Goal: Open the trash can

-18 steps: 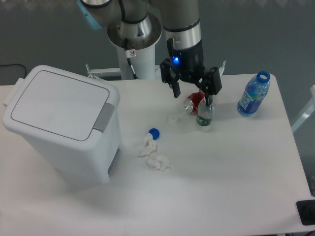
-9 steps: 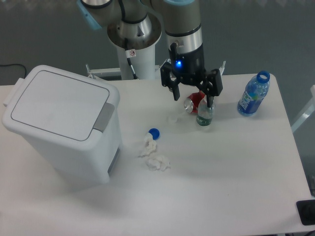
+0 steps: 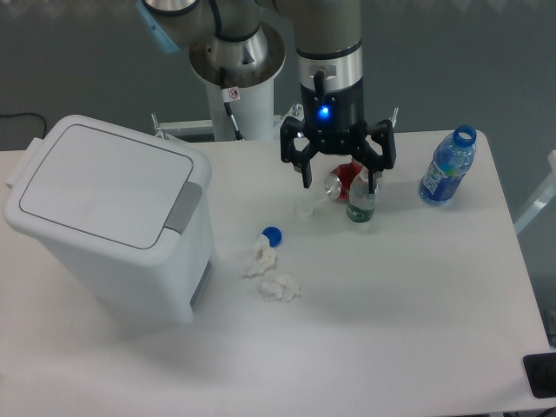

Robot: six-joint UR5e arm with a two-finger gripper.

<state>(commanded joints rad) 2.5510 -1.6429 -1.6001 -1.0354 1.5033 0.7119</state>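
The trash can [image 3: 109, 224] is a big white boxy bin at the left of the table. Its flat lid [image 3: 102, 184] is down, and a grey push tab [image 3: 182, 208] sits on the edge that faces right. My gripper [image 3: 339, 181] hangs well to the right of the bin, near the back middle of the table, with its fingers spread wide and nothing between them. A blue light glows on its wrist.
Under the gripper lie a red can [image 3: 342, 182] on its side and a small upright clear bottle [image 3: 361, 201]. A blue-labelled bottle [image 3: 447, 167] stands at the back right. A blue cap [image 3: 272, 234] and crumpled tissues [image 3: 273, 276] lie just right of the bin.
The gripper has turned about its vertical axis and shifted slightly, so both fingers now stand more level side by side. The bin and the small objects have not moved.
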